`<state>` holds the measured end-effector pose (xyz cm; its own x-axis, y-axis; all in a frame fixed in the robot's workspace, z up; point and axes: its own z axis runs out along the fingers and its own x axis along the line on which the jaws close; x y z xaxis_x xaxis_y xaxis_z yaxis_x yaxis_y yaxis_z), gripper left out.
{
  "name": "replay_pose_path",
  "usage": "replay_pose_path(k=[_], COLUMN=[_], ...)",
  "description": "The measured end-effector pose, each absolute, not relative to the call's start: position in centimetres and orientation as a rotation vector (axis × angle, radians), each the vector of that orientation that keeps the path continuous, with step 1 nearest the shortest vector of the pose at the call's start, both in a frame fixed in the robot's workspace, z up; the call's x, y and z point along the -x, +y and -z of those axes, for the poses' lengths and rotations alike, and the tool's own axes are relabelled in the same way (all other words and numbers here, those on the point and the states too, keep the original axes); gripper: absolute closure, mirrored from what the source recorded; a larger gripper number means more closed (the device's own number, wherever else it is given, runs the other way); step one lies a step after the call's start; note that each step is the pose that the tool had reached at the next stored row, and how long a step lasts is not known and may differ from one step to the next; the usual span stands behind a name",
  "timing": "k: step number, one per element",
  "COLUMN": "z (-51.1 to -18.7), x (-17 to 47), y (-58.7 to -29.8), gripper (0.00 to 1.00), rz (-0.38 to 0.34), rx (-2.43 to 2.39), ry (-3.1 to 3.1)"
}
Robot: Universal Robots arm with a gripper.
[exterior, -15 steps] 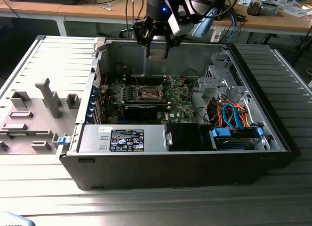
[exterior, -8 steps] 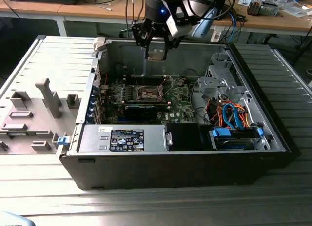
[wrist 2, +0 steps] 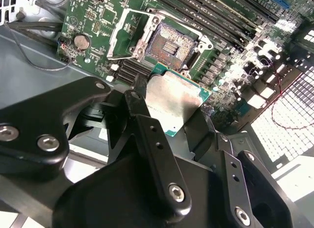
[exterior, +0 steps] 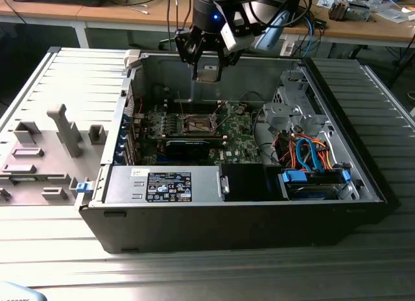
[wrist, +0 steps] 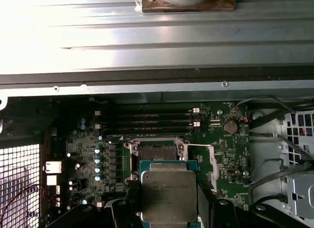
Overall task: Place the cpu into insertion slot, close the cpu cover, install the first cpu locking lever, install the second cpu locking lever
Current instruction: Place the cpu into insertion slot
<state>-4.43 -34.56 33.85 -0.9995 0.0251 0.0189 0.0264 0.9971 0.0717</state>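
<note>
My gripper point(exterior: 209, 62) hangs over the open computer case, shut on the cpu point(exterior: 209, 74), a thin square chip with a silvery top and green edge. In both wrist views the cpu point(wrist 2: 172, 101) point(wrist: 168, 194) sits between black fingers point(wrist 2: 147, 134) above the board. The insertion slot point(exterior: 199, 124) point(wrist 2: 169, 45) point(wrist: 157, 152) lies below the chip, uncovered, its dark centre showing. The cpu cover point(wrist 2: 119, 35) point(wrist: 212, 161) is swung open beside the slot. Two thin levers point(exterior: 181, 108) stand up near the socket.
Memory slots point(wrist: 147, 121) run along one side of the socket. Black expansion slots, a power supply point(exterior: 165, 184) and a drive cage with orange and blue cables point(exterior: 311, 157) crowd the case. A grey fixture plate point(exterior: 52, 145) lies at the exterior view's left.
</note>
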Motion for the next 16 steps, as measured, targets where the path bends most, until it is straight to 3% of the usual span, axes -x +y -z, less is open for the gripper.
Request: replay_pose_path(k=[16], z=[-33.16], x=[4.44], y=[-34.52], gripper=[0.45], rz=[0.112], rx=[0.04], ry=[-3.121])
